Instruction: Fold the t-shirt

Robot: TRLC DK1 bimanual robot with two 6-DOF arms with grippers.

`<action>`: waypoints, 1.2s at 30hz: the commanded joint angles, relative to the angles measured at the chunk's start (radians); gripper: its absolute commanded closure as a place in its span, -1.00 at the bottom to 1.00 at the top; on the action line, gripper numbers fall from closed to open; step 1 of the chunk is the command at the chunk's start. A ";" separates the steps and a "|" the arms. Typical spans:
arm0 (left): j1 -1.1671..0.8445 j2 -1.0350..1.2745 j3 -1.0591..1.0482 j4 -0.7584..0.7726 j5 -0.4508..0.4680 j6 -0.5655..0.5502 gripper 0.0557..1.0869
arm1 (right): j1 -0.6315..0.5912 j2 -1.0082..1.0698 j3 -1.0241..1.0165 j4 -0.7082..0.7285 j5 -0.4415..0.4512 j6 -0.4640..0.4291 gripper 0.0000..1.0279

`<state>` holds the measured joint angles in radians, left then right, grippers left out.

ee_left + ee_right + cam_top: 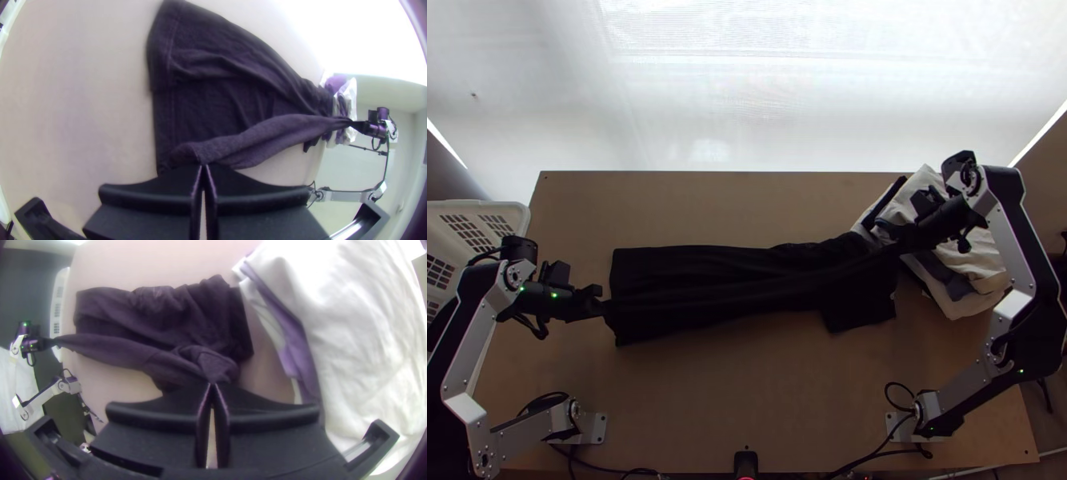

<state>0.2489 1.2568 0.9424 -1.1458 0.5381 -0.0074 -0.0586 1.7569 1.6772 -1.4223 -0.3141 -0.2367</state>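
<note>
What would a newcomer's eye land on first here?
The black t-shirt, stretched long across the middle of the wooden table, with the left gripper shut on its hem end and the right gripper shut on its other end. Next, the pile of folded white and grey cloth on the table's right side, beside the shirt's far end, and the white basket at the left edge.

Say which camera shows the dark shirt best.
The top view, since it shows the dark shirt almost end to end. The left wrist view favours its stitched hem; the right wrist view, its bunched end.
</note>
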 commanded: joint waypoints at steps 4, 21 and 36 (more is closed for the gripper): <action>0.067 0.043 0.009 0.077 0.000 -0.023 0.93 | 0.106 0.058 0.121 0.002 -0.002 0.005 0.94; -0.034 0.122 0.133 0.201 -0.003 -0.203 0.93 | 0.212 0.154 0.214 0.002 -0.002 0.054 0.94; -0.073 0.362 0.289 0.271 -0.115 -0.207 0.93 | 0.181 0.217 0.251 0.028 0.067 0.097 0.94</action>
<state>0.1719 1.5272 1.1702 -0.8906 0.4828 -0.2207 0.1398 1.9461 1.9133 -1.4124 -0.2855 -0.1562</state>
